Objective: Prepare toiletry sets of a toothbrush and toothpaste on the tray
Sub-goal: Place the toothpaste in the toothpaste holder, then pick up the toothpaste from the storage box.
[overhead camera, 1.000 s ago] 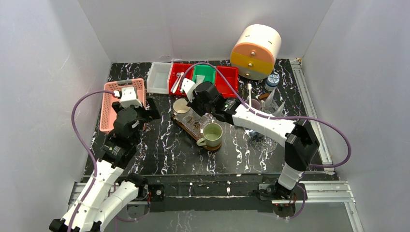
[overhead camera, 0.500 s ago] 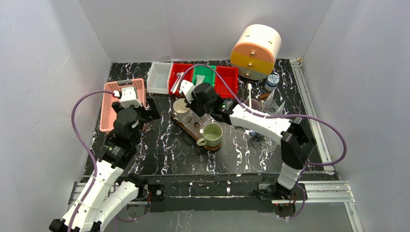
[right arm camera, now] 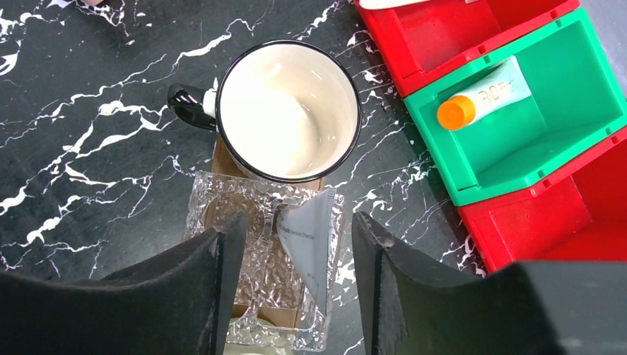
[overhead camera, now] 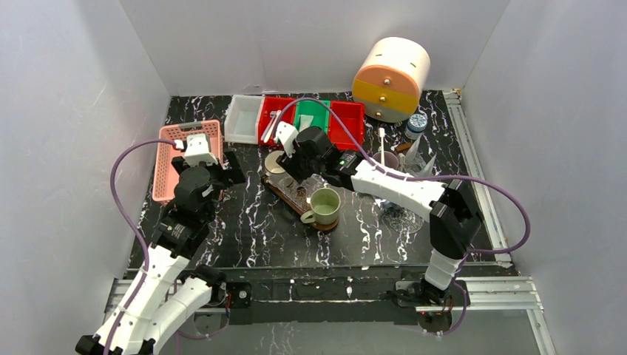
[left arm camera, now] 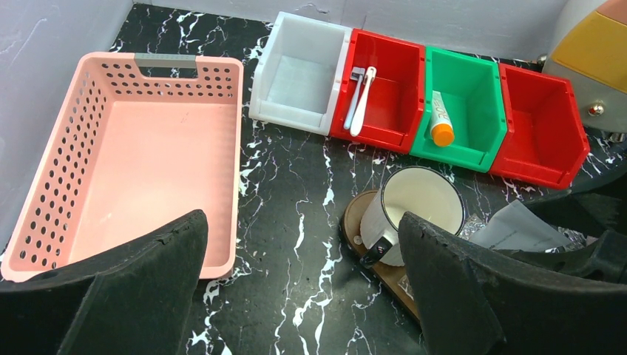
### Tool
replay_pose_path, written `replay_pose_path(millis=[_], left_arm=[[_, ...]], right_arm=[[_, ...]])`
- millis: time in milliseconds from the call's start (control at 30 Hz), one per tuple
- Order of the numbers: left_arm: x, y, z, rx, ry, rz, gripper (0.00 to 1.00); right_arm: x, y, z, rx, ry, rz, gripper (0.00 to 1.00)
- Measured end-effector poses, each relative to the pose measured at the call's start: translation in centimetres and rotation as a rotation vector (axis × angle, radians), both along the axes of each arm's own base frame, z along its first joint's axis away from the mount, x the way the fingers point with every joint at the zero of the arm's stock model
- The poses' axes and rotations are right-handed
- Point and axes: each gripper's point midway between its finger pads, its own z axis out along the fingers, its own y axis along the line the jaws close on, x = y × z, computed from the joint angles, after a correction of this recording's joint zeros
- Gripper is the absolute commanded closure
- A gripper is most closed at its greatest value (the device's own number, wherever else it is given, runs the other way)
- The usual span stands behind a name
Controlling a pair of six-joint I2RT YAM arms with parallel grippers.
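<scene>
A small grey-white toothpaste tube [right arm camera: 310,237] rests on the clear glass tray [right arm camera: 222,214], which sits on a wooden board [left arm camera: 355,222]. Its cap does not show. My right gripper [right arm camera: 296,225] hangs right over it, open, one finger on each side of the tube and neither pad pressing it. Another toothpaste tube [right arm camera: 484,96] with an orange cap lies in the green bin [left arm camera: 473,81]. A white toothbrush [left arm camera: 361,100] lies in the red bin beside it. My left gripper [left arm camera: 302,222] is wide open and holds nothing, above the bare table between the pink basket and the board.
A white mug [right arm camera: 288,111] with a black rim stands at the board's far end and a green mug [overhead camera: 324,203] at its near end. A pink basket [left arm camera: 148,148] lies on the left. A white bin [left arm camera: 299,74] and an outer red bin [left arm camera: 540,126] flank the row. A round drawer unit [overhead camera: 392,78] stands at the back right.
My right gripper's jaws were shut on nothing and have parted over the grey-white tube, which lies on the glass tray. The left arm has not moved.
</scene>
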Motion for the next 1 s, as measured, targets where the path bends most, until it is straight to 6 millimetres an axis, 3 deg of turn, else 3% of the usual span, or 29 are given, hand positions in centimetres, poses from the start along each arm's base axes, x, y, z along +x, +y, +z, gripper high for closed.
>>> replay_pose_path(millis=[233,333,500,633,833,1000], left_arm=[[0.0,0.0,0.0,0.0,0.0,0.0,0.02],[0.0,0.0,0.0,0.0,0.0,0.0,0.02],[0.0,0.0,0.0,0.0,0.0,-0.001,0.02],[0.1,-0.1,-0.1,0.001,0.003,-0.001,0.02],[0.3,-0.1,-0.4,0.006,0.015,-0.002,0.02],[0.5,-0.3,-0.8,0.012,0.029,-0.004,0.02]], right_arm=[[0.2,0.0,1.7,0.049,-0.022,-0.024,0.17],[0.5,-0.2,4.4,0.113,-0.06,-0.058,0.08],[1.4,-1.1,9.8,0.263,-0.132,-0.133,0.03],[4.0,-2.8,12.5,0.377,-0.133,-0.235,0.02],[9.3,-6.4,11.9,0.492,-0.04,-0.426,0.05],[13.4,-8.3,8.2,0.544,0.083,-0.565,0.13]])
